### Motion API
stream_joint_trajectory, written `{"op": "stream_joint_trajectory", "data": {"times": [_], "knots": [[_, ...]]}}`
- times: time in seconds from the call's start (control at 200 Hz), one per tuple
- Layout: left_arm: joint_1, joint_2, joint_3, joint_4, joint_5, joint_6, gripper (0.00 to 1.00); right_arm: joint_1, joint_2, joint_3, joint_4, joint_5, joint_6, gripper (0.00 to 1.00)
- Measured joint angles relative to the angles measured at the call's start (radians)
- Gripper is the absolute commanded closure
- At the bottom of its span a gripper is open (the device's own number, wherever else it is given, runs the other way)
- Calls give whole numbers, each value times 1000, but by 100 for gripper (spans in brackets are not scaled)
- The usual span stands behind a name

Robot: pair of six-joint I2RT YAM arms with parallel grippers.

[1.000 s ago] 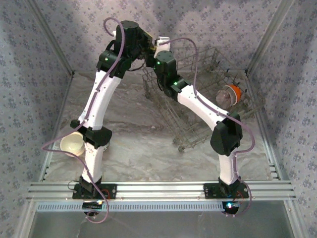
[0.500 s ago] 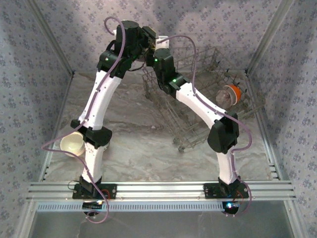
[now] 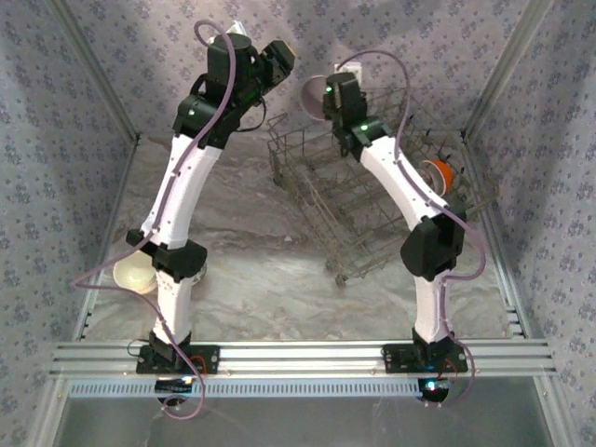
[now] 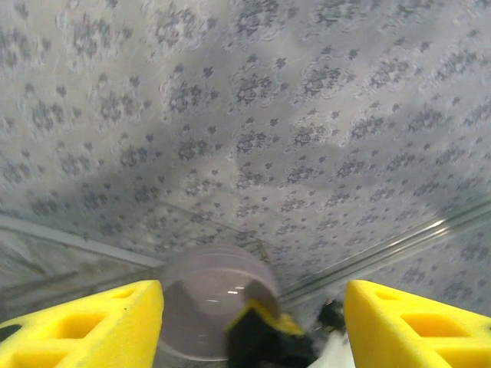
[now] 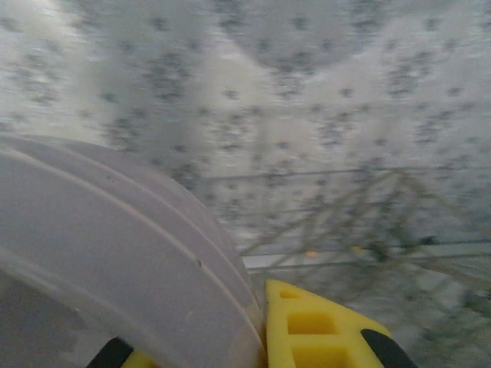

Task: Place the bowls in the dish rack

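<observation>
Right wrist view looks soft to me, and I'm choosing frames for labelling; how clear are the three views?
Right wrist: smeared throughout, the lavender bowl too close to focus, the dish rack streaked. Left wrist: wallpaper fairly crisp, bowl hazy. Top external: sharp, with a brighter patch on the back wall.

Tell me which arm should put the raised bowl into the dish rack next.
Right. The right fingers are shut on the lavender-grey bowl, raised close to the far corner of the dish rack. The left fingers stand open and empty, so that arm would need to regrasp.
</observation>
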Motion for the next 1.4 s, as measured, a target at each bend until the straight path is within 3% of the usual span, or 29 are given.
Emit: {"op": "stream_joint_trajectory", "data": {"times": [0.13, 0.3, 0.46, 0.69, 1.059, 1.404], "knots": [[23, -38, -47, -3, 14, 115, 33, -94, -42, 0, -134, 73, -103, 100], [109, -80, -183, -20, 117, 218, 32, -179, -167, -102, -263, 200, -256, 100], [170, -80, -339, -31, 253, 300, 30, -197, -247, -153, -370, 323, -360, 100], [164, -78, -510, -8, 401, 393, 29, -201, -298, -293, -477, 452, -410, 100], [160, -116, -724, 78, 458, 443, 29, -200, -299, -465, -557, 526, -405, 100], [168, -200, -842, 141, 472, 454, 29, -199, -219, -477, -552, 556, -407, 100]]}}
